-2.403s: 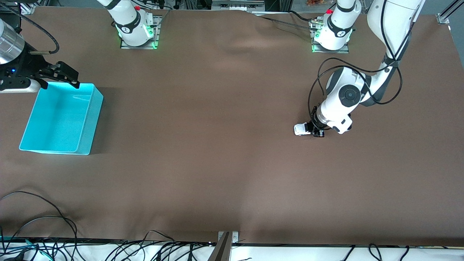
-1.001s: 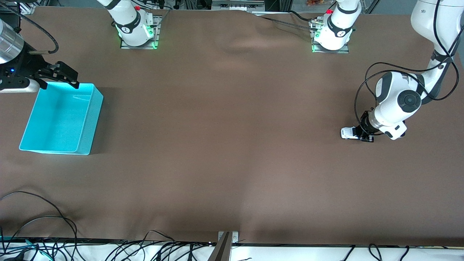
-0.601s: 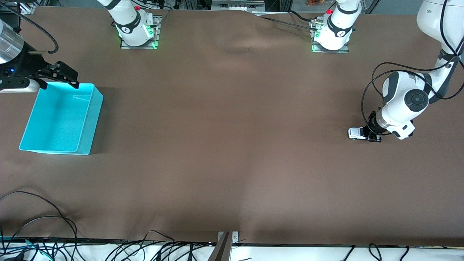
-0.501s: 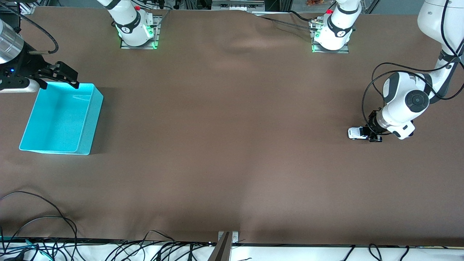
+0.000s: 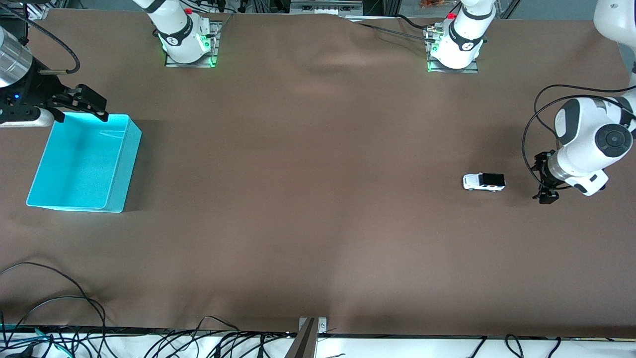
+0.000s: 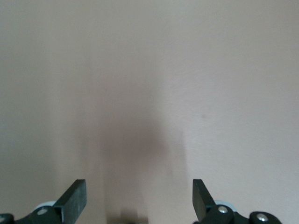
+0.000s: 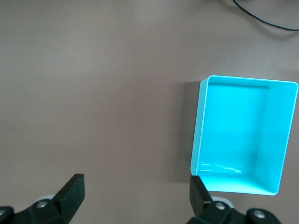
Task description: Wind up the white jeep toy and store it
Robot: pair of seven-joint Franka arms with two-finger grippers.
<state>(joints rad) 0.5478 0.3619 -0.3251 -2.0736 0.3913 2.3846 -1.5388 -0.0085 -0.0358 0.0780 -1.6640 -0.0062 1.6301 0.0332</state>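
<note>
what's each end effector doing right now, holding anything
Left end effector: open, holding nothing, beside the white jeep toy.
Right end effector: open, holding nothing, over the cyan bin.

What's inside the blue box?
Nothing can be seen inside the cyan bin: its floor is bare in the right wrist view. In the front view the open right gripper covers one corner. The white jeep toy sits on the table.
</note>
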